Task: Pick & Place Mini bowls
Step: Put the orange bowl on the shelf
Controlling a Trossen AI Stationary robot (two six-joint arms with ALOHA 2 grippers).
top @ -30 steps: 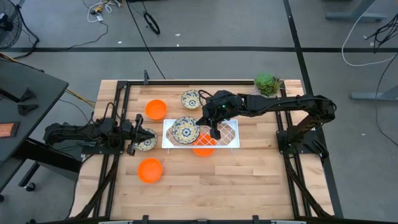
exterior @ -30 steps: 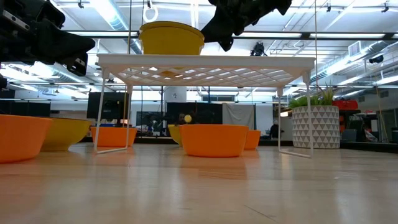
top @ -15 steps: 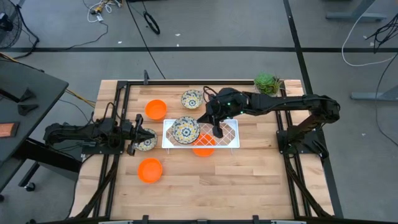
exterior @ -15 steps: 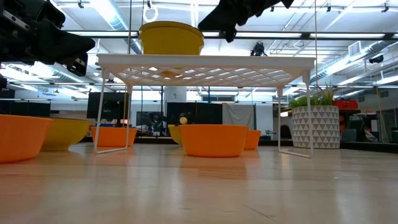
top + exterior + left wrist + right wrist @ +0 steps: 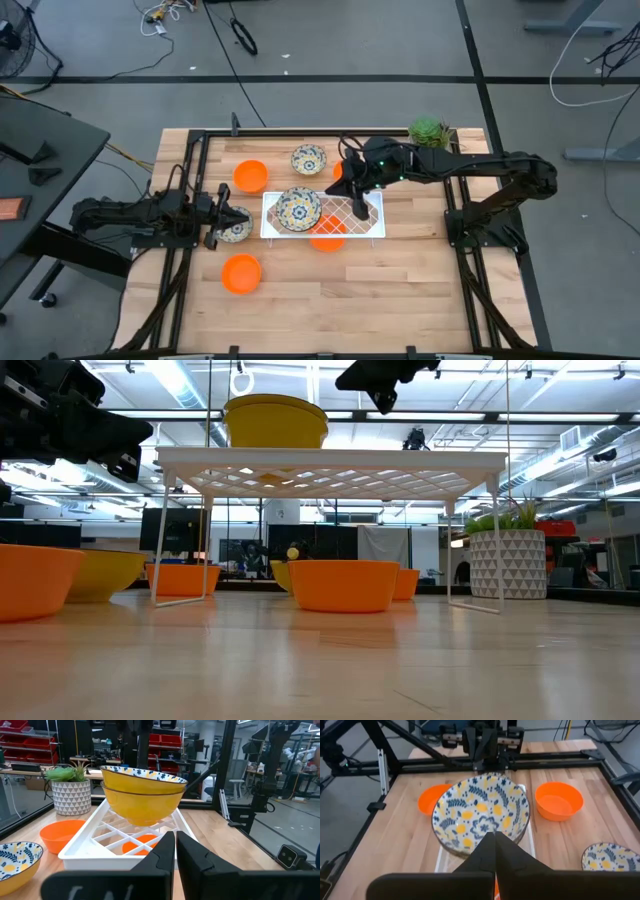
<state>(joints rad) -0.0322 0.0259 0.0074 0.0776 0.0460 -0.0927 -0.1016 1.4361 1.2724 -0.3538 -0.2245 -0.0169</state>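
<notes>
1. Two round floral-patterned mini bowls, white inside with blue-and-yellow leaves and yellow outside, sit nested as a stack (image 5: pixel 299 208) on the left end of a white lattice wire rack (image 5: pixel 372 212) at mid-tabletop. In the left wrist view the stack (image 5: pixel 142 792) stands upright on the rack's grid.
2. One plain bright orange mini bowl (image 5: pixel 327 236) lies under the rack, partly showing at its front edge; in the low view it (image 5: pixel 344 584) rests on the wood between the rack's legs.
3. Other bowls on the wooden tabletop (image 5: pixel 400 280): an orange bowl (image 5: pixel 250 175) near the back left, a floral bowl (image 5: pixel 307 159) behind the rack, an orange bowl (image 5: pixel 241 272) at front left, well apart from the rack.
4. A further floral bowl (image 5: pixel 236 228) sits just left of the rack, at the left tool (image 5: pixel 222 217). That tool's fingers are nearly together; whether they pinch the bowl's rim I cannot tell.
5. Right tool (image 5: pixel 359 203) hangs above the rack's middle, just right of the stack, fingers pressed fully together and holding nothing. In the low view it (image 5: pixel 384 400) is clear above the rack top.
6. A potted green plant (image 5: pixel 430 135) in a white triangle-patterned pot stands at the back right corner.
</notes>
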